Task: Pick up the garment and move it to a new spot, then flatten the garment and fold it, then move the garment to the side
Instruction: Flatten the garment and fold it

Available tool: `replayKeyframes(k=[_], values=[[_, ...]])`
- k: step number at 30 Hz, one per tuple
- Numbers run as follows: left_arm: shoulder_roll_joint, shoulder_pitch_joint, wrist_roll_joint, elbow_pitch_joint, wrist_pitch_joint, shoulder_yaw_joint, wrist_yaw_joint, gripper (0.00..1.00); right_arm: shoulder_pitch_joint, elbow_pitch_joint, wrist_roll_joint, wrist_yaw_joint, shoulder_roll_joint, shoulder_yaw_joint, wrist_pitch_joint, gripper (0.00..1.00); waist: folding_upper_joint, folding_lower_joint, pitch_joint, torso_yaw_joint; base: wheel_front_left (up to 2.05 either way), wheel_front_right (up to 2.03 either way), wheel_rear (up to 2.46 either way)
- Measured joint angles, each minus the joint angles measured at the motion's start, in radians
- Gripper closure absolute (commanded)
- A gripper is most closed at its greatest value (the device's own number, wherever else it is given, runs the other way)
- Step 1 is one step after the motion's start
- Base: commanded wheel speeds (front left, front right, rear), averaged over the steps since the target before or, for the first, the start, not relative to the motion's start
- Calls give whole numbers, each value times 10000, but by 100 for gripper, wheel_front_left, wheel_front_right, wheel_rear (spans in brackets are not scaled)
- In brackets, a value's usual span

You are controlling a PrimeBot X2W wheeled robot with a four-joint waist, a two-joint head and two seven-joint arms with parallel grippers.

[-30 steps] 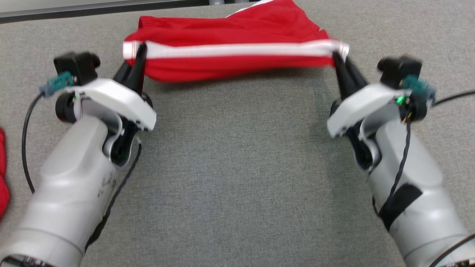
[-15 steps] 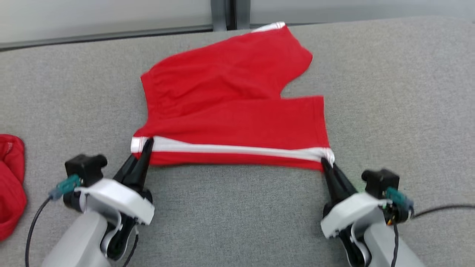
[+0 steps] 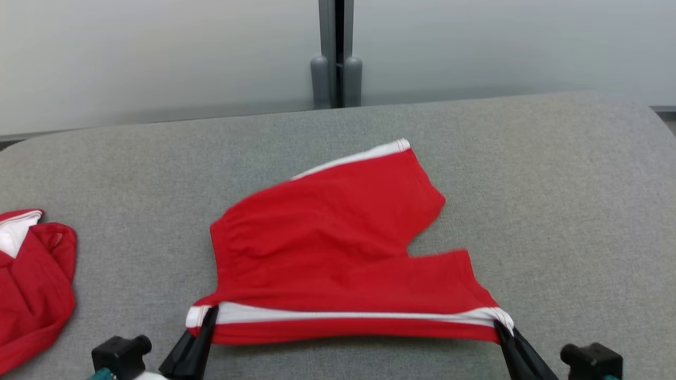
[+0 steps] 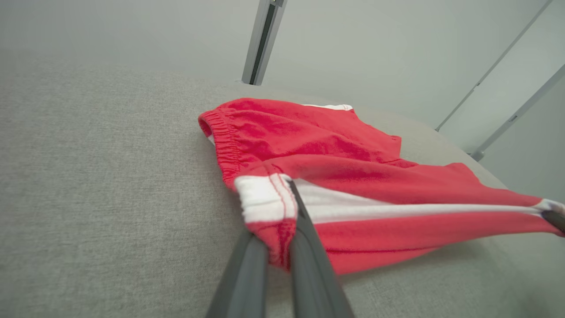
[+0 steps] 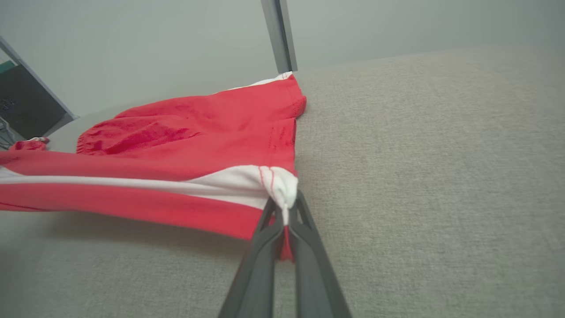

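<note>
- The red shorts [image 3: 327, 248] lie at mid-table. The far leg and the waistband rest on the grey cloth, while the near white-striped edge [image 3: 348, 315] hangs just off it, stretched straight.
- My left gripper [image 3: 209, 315] is clenched on the waistband end of that stripe, and my right gripper [image 3: 501, 326] is clenched on its hem end.
- I judge this to be the flattening step: the shorts are pulled out but not yet folded.
- The next move calls for level pinches and even tension while I lower that edge or carry it over. An uneven pull could wrinkle the far leg.
- Another red garment [image 3: 31, 279] sits well apart at the left of the table [image 3: 554, 174].
</note>
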Motion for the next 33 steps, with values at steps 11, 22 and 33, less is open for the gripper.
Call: replayKeyframes(k=[11,22,33], values=[[144,377,-322,-1476,1080,-71,593,100,938,-2174,123,0,-33,-633,1329,100,0,0,120,203,0,0,0],[251,-1950,-453,-1116,1674,-8,127,100,-2282,-907,-15,-2,-35,-861,1469,100,0,0,1606,376,0,0,0],[-81,-4311,-1246,96,2184,-497,-314,100,-6180,1745,-347,-40,-71,-928,2123,100,0,0,3119,953,0,0,0]])
